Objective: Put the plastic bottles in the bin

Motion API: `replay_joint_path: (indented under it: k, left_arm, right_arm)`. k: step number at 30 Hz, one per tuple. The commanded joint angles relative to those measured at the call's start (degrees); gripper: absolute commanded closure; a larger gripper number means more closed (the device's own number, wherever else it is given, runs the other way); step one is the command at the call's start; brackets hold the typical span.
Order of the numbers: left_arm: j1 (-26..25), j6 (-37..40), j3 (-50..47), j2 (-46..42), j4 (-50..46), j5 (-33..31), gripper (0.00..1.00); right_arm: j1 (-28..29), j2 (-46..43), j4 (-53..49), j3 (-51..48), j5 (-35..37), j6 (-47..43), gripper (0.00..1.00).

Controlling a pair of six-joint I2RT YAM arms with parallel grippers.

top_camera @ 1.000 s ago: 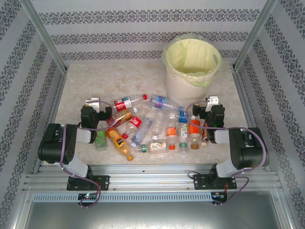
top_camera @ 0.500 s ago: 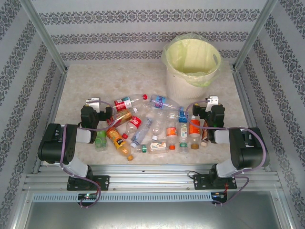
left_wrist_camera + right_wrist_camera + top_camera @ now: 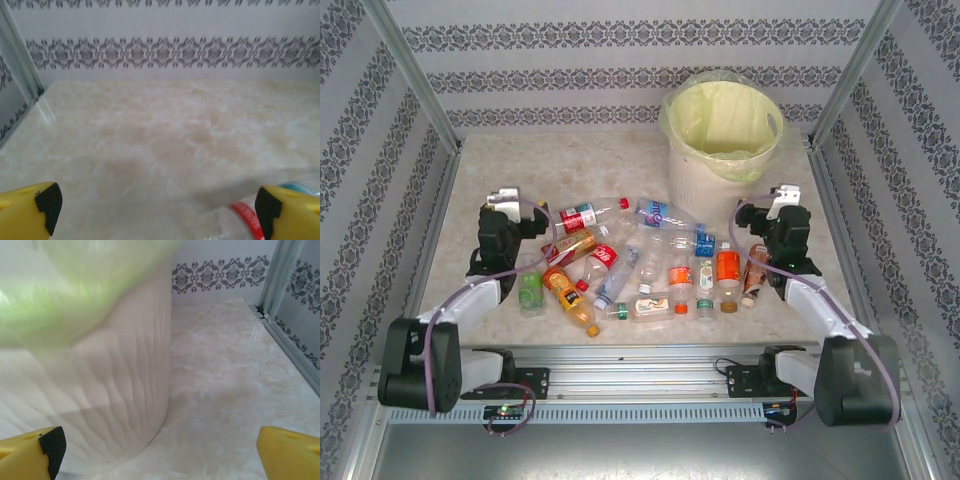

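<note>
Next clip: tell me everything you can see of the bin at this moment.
The bin is a round cream-white plastic bucket, upright at the far right of the table. Its wall shows faint wavy ribbing close up. A pale yellow-green translucent bag lines it and folds out over the rim. From above, its inside looks empty. A clear bottle lies close to its base; contact is unclear.

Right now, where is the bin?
In the top view the bin stands at the far right of the table, behind the scattered plastic bottles; in the right wrist view its ribbed wall is close ahead, left of centre.
</note>
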Motion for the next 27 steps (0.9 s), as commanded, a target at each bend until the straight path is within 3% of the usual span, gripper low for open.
replay_joint_path:
  k: [1,3,6,9,14,18,22,27]
  left_arm:
    - [-4.5,-3.4,6.4,-4.6,-18.1,-3.4,0.0]
    - [-7.5,-7.1,10.5,-6.0,-26.4,-2.6,0.0]
    - [-11.6,-11.9,16.5,-6.5,-37.8,1.0,0.0]
    - [-13.7,-15.0,20.8,-6.3,-46.0,10.6,0.0]
    - [-14.7,-15.1,22.5,-7.7,-47.8,27.3,0.0]
    - [-15.3,-11.7,26.2,-6.2,-49.9,40.1,0.0]
    - [-16.3,-9.1,26.4,-4.4,-47.9,46.1,0.0]
    - [-17.0,-11.0,25.0,-3.6,-41.3,48.7,0.0]
  right_arm:
    - [1.3,-4.6,-21.0,5.2,4.1,8.3,0.02]
    - [2.2,-6.7,-29.9,8.4,3.5,11.7,0.02]
    - [4.9,-8.7,-42.0,12.2,8.6,18.7,0.02]
    - [6.1,-8.7,-50.8,15.1,10.1,22.2,0.02]
    - [5.1,-6.5,-59.3,17.4,6.9,22.8,0.03]
    - [1.8,-4.6,-60.0,15.4,0.6,23.5,0.09]
    - [-0.7,-3.7,-59.3,12.7,-2.5,22.9,0.12]
    - [-3.7,-0.3,-57.4,11.4,-6.7,20.5,0.13]
